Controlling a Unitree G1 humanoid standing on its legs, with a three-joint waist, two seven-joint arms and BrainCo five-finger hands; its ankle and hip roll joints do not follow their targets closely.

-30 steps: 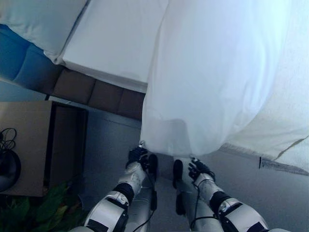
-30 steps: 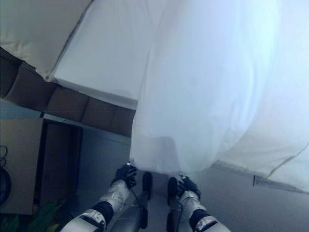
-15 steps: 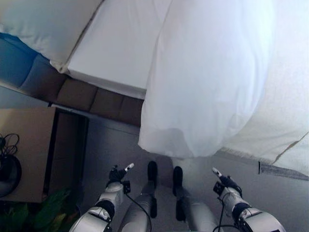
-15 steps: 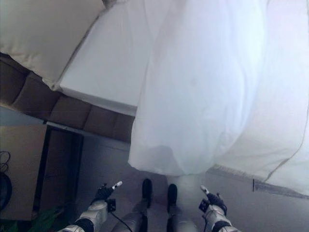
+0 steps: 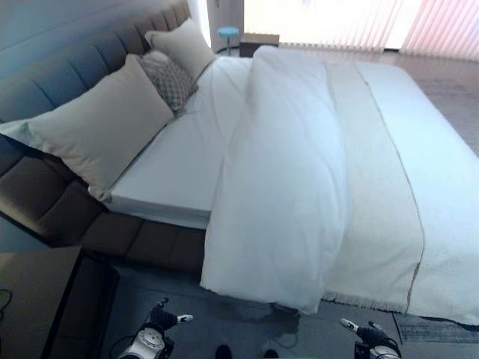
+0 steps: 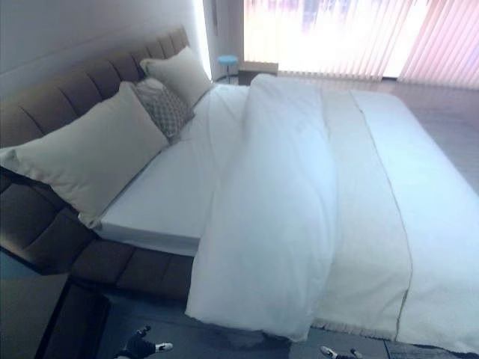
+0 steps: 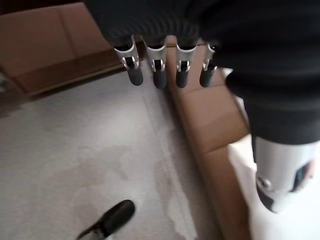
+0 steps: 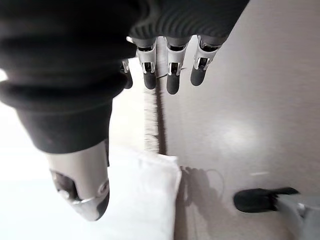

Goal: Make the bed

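A white duvet lies folded back along the middle of the bed, its near end hanging over the bed's side toward the floor. To its left the white sheet is bare. A cream blanket covers the right half. My left hand and right hand hang low near the floor, apart from the duvet. Both are open and hold nothing: straight fingers over the floor and bed base, and straight fingers above the duvet's corner.
A large cream pillow, a patterned grey pillow and another cream pillow lean on the padded headboard. A wooden nightstand stands at the lower left. A blue stool is beyond the bed.
Both hands were at the duvet's hanging edge a second ago; they have come off it, opened and spread apart. The camera has swung up over the whole bed.
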